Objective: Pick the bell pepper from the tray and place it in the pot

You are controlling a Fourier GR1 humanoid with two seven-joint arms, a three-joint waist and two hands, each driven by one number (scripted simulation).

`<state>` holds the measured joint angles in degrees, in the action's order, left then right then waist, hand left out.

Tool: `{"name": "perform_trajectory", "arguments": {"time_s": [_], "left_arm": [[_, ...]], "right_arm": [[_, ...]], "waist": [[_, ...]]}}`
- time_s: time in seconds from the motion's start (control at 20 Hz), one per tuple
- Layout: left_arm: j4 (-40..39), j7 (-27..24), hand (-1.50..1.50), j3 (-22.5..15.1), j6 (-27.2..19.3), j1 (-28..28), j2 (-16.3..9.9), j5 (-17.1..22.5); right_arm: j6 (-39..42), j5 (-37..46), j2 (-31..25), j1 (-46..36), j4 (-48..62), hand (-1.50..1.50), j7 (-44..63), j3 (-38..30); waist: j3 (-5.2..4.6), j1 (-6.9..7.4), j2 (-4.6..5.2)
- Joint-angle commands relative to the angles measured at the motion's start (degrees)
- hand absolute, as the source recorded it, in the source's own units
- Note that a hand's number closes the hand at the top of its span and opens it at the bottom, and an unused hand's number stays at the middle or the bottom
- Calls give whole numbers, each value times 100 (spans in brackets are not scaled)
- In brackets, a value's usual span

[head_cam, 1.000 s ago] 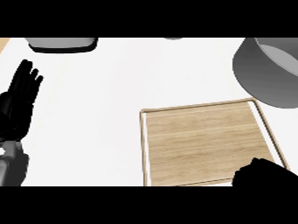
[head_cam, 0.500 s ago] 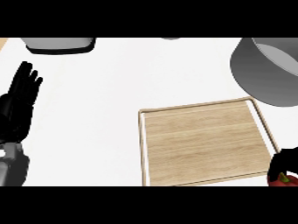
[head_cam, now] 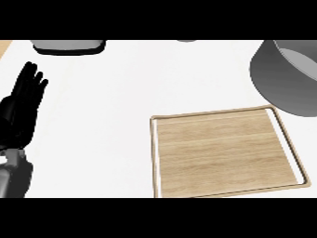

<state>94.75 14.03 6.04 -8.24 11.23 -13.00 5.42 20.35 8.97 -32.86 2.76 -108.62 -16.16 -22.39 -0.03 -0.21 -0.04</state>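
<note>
Pot point(head_cam: 294, 79) grey, upright, beside bare wooden tray point(head_cam: 226, 153), left robot hand point(head_cam: 16, 114) open, holding nothing, seemingly resting.

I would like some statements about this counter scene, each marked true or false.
1. The wooden tray has nothing on it. True.
2. The bell pepper lies in the middle of the tray. False: no pepper is visible anywhere.
3. The grey pot stands beyond the tray, at the right. True.
4. The left hand is curled round something. False: it rests open, fingers up, at the left edge.
5. The right hand hovers over the tray. False: it is out of view.
</note>
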Motion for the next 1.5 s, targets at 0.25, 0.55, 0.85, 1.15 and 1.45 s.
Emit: {"name": "perform_trajectory", "arguments": {"time_s": [0.25,0.55,0.85,1.15,1.45], "left_arm": [[-111,24,0,-7,112,196,9,-54],[-203,-292,0,-152,-13,-10,271,-254],[29,60,0,-51,148,207,89,-39],[105,81,0,-299,17,202,271,-254],[-195,114,0,-142,90,504,194,-140]], "right_arm": [[130,-93,-530,-1901,2381,150,232,-166],[-240,611,-587,-2550,4375,150,-906,71],[-1873,1778,-645,-3133,4780,150,-1032,347],[-2856,2580,-788,-4000,6775,150,-1757,514],[-2960,2783,-596,-4587,8199,150,-2131,596]], "waist": [[4,97,20],[8,122,35],[15,310,84],[22,383,114],[26,426,142]]}}
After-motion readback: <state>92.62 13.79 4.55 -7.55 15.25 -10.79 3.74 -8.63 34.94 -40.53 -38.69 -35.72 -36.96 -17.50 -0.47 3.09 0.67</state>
